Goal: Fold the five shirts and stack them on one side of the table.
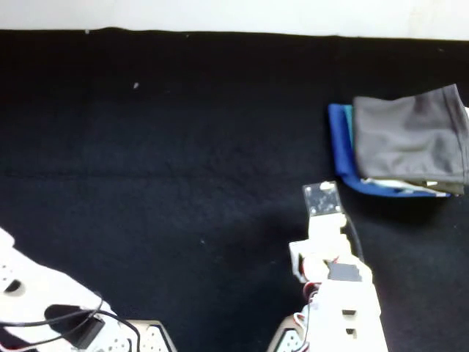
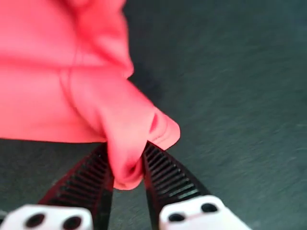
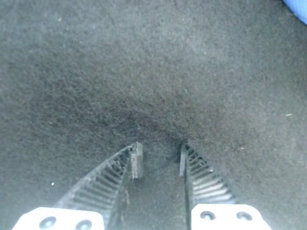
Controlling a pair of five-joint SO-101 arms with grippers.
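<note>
A red shirt [image 2: 72, 72] lies bunched on the black table cloth, and my left gripper [image 2: 125, 160] is shut on a fold of its edge. The left arm [image 1: 44, 304] sits at the table's front left corner. At the right side of the table a stack of folded shirts rests, with a grey shirt [image 1: 410, 136] on top and a blue shirt [image 1: 341, 150] sticking out beneath it. My right gripper [image 3: 159, 160] hangs open just above bare cloth with nothing between its fingers; the right arm [image 1: 333, 286] stands at the front, just short of the stack.
The black cloth [image 1: 183, 147] covers the whole table, and its far edge meets a pale wall. A black cable [image 1: 66, 323] loops over the left arm's base. A corner of the blue shirt [image 3: 298, 6] shows beyond the right gripper.
</note>
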